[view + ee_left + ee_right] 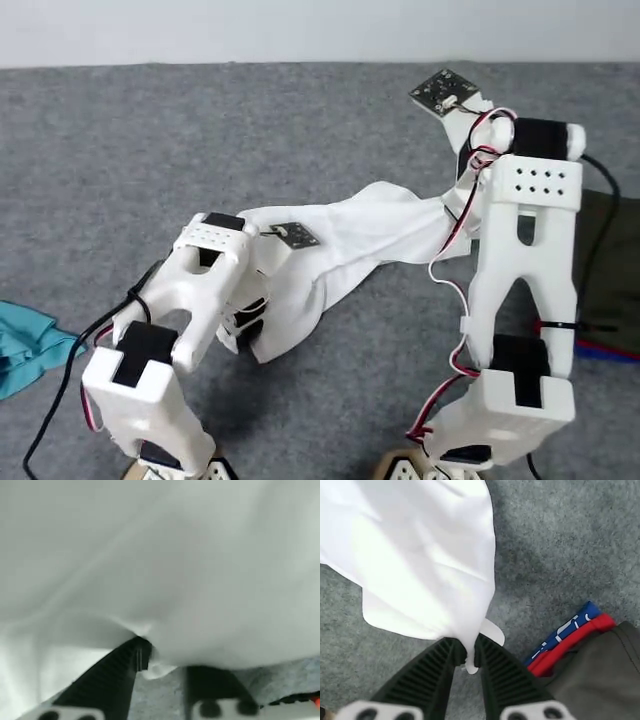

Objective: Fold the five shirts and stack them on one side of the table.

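Grey, carpet-like table (150,150), pale wall along the top of the high view. Two arms rise from the bottom edge of that frame.

White shirt (370,235) lies mid-frame, drawn out into a long band between the arms, from lower left up to centre right. Most of it looks lifted or only trailing on the table.

Right gripper (468,652): jaws narrow, clamped on a bunched edge of the white shirt, which hangs away from them towards the upper left of its wrist view.

Left gripper (167,657): tips buried in white cloth and creases run into them. Judged to be closing on the shirt's other end, jaws still a little apart.

Teal shirt (25,345) lies crumpled at the left edge of the high view. Dark shirt (605,270) sits at the right edge, over red and blue cloth (565,640) that shows from beneath it. That reads as the stack begun.

Step in hand, as judged: the white shirt is held by the right gripper while the left closes on it, to be spread for folding. Task looks roughly mid-way, with the teal shirt untouched.

Next move calls for the left gripper to finish closing, then both arms to lift and spread the shirt, keeping the cloth taut so it lands flat and not twisted. The band is narrow and rolled, so it may need regripping at corners before any fold.
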Motion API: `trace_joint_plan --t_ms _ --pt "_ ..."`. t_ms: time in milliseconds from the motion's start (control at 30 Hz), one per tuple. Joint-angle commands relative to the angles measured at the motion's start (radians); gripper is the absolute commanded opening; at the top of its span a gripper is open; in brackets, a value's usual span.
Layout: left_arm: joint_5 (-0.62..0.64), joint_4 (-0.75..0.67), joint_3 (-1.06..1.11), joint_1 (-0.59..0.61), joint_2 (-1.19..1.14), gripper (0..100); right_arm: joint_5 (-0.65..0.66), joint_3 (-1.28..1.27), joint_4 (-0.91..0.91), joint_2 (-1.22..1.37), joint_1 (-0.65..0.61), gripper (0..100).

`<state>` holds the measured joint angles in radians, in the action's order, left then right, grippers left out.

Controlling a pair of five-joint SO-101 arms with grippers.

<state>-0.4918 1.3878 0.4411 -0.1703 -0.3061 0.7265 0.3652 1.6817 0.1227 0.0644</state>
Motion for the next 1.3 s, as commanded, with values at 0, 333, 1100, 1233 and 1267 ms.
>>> trace_joint_plan --t_ms 0,333,1100,1233,1267 --pt "-0.071 0.018 -0.002 0.011 -0.02 1 0.005 0.018 0.016 -0.027 0.028 1.0" --pt "-0.14 0.344 -0.295 0.103 0.351 1 0.051 0.018 0.016 -0.22 0.024 1.0" --pt "-0.077 -0.043 -1.093 0.324 0.758 1 0.172 0.017 -0.254 -0.711 0.021 1.0" --pt "-0.08 -0.089 -1.148 0.319 0.798 1 0.169 0.014 -0.242 -0.723 0.019 1.0" --pt "-0.081 -0.091 -1.155 0.319 0.809 1 0.169 0.014 -0.242 -0.723 0.019 1.0"
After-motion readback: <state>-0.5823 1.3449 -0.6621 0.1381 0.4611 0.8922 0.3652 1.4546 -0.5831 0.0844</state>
